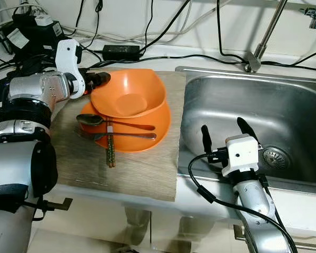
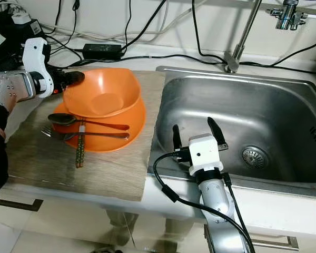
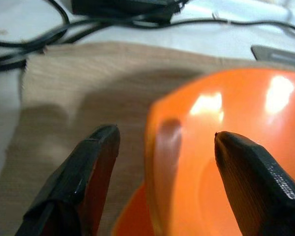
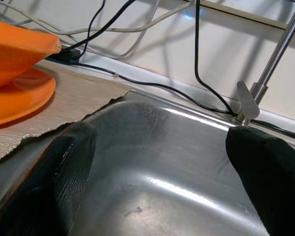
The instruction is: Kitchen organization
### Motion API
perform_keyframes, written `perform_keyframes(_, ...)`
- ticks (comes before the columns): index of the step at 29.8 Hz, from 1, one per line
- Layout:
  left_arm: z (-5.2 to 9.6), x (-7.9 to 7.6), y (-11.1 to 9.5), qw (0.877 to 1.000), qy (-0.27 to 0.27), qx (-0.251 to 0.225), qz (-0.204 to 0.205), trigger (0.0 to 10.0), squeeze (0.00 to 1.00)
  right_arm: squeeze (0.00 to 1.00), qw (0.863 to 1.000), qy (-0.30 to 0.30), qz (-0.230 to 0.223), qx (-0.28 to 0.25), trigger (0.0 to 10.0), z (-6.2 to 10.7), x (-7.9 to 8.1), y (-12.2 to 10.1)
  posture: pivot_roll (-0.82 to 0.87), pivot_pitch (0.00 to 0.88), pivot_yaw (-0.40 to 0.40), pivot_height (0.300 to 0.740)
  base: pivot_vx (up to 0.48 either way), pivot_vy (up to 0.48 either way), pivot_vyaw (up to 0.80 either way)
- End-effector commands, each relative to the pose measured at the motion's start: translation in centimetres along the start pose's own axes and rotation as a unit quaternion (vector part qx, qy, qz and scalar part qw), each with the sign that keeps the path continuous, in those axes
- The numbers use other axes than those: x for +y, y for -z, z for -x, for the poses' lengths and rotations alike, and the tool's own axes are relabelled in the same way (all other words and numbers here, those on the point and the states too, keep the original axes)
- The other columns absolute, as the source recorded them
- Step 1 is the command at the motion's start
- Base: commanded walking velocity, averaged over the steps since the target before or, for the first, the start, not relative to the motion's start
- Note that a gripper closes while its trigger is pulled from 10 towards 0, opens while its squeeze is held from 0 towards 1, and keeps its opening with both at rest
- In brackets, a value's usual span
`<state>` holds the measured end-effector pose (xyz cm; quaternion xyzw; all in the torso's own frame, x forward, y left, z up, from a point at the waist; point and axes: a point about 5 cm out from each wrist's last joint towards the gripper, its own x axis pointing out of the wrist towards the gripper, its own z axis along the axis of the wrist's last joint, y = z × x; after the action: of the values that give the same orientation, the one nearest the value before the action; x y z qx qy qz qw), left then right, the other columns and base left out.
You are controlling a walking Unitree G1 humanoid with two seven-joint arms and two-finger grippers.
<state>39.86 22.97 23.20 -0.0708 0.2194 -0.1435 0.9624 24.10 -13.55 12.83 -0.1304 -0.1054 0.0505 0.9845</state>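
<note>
At the mat's far left corner, left claw (image 1: pixel 97 80) sits spread, fingers straddling the left rim of the orange bowl (image 1: pixel 129 94); in the left wrist view one finger (image 3: pixel 83 172) is outside the wall over the mat, the other (image 3: pixel 250 177) over the bowl's inside. Not clamped, gap visible on both sides. Bowl rests tilted on an orange plate (image 1: pixel 158 134), which lies on a woven beige placemat (image 1: pixel 142 179) on the surface.

On the plate's front part: a metal spoon and a metal fork, handles running toward the sink, and a pair of chopsticks (image 1: pixel 110 150) lying front-to-back, tips hanging off the plate onto the mat.

Right claw (image 2: pixel 199 134) also spread, holding nothing, hovering at the near edge of the steel sink (image 1: pixel 284 105), pointing into the basin. Drain (image 2: pixel 254 156) just to its right. Faucet stem (image 1: pixel 260 42) behind the sink, black cables (image 1: pixel 147 52) and a power brick (image 1: pixel 121 51) along the back wall.

Key relation: bowl rim already lies between the left fingers, so left arm is the nearer one by far; right claw is well apart, across the sink lip. Likely next step is closing on the rim and lifting the bowl off the plate; the sink lies to the bowl's right. Thin, slick rim could slip.
</note>
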Motion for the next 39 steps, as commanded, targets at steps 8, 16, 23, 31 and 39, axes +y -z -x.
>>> perform_keyframes(8,-0.4,-0.3,0.7,1.000,0.003,0.022,-0.007,10.0,0.00,0.00,0.999,-0.006,0.004,0.052,10.0,0.6,0.2,2.1,-0.02,0.018,0.036,0.740,0.000,0.000,0.00)
perform_keyframes(16,-0.6,-0.5,0.4,1.000,0.004,0.008,-0.008,0.0,0.00,0.00,0.999,-0.005,0.005,0.050,10.0,0.6,0.0,2.0,-0.02,0.018,0.034,0.740,0.000,0.000,0.00)
perform_keyframes(23,-0.7,-0.7,0.4,1.000,0.010,0.002,-0.008,0.0,0.00,0.00,0.999,-0.006,0.004,0.050,10.0,0.6,0.1,1.9,-0.02,0.019,0.034,0.740,0.000,0.000,0.00)
perform_keyframes(31,-0.8,-0.8,0.5,1.000,0.010,-0.004,-0.021,0.0,0.00,0.00,0.999,-0.006,0.003,0.051,10.0,0.7,0.2,1.9,-0.02,0.024,0.035,0.740,0.000,0.000,0.00)
perform_keyframes(39,-1.0,-1.0,0.3,0.999,0.012,-0.028,-0.023,0.0,0.00,0.00,0.999,-0.006,0.002,0.052,10.0,0.7,0.2,1.9,-0.03,0.028,0.035,0.740,0.000,0.000,0.00)
